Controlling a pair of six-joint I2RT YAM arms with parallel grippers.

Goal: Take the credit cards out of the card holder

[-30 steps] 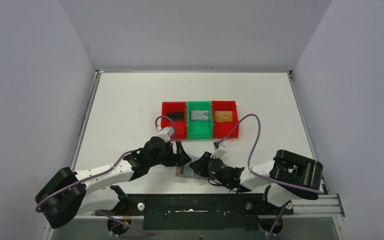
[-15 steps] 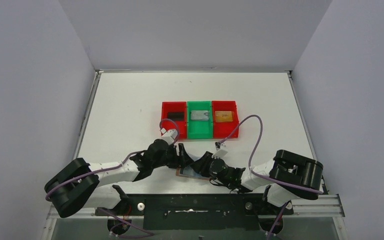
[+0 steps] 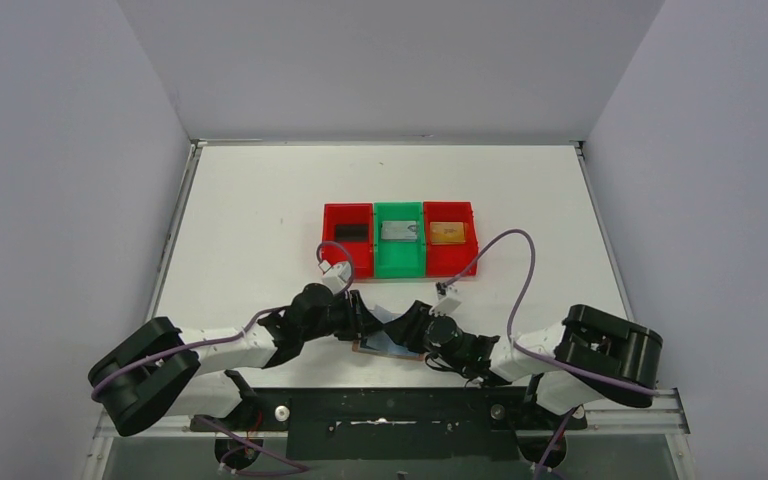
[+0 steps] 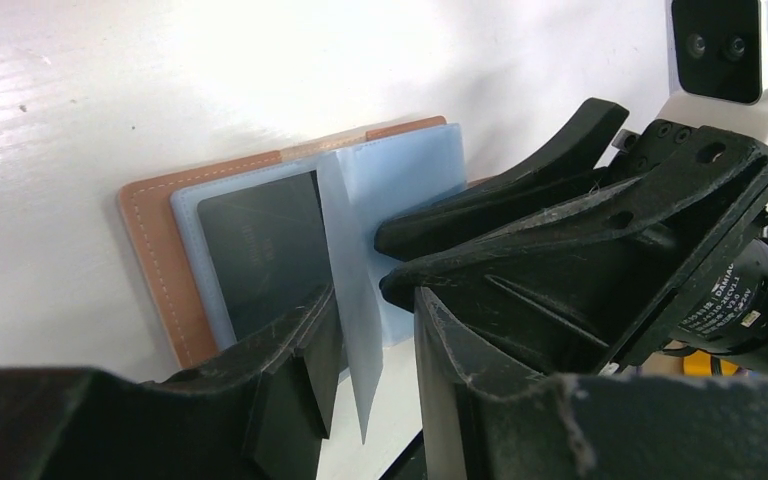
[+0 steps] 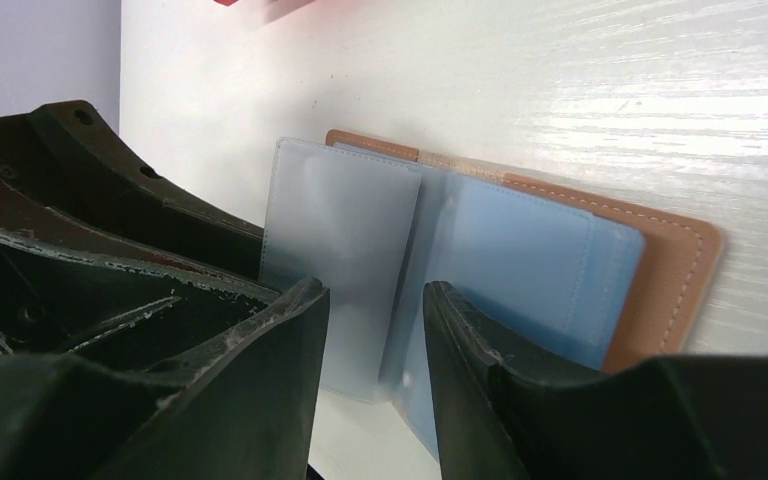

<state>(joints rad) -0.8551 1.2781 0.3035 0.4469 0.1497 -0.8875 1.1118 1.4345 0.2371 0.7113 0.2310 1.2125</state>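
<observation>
In the lower centre, your left gripper (image 4: pixel 372 335) is narrowing around the blue leaf (image 4: pixel 352 290) of the card holder (image 4: pixel 148 250), jaws apart; your right gripper (image 5: pixel 375 310) is spreading wider.

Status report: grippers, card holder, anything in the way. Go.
Left gripper open, straddling upright blue sleeve. Right gripper open, facing it close. Card holder flat, spread open, black card in pocket. Grippers crowd each other.

Reaching low and inward, left tool (image 3: pixel 364 318) and right tool (image 3: pixel 407 328) face tip-to-tip, jaws partly apart.
</observation>
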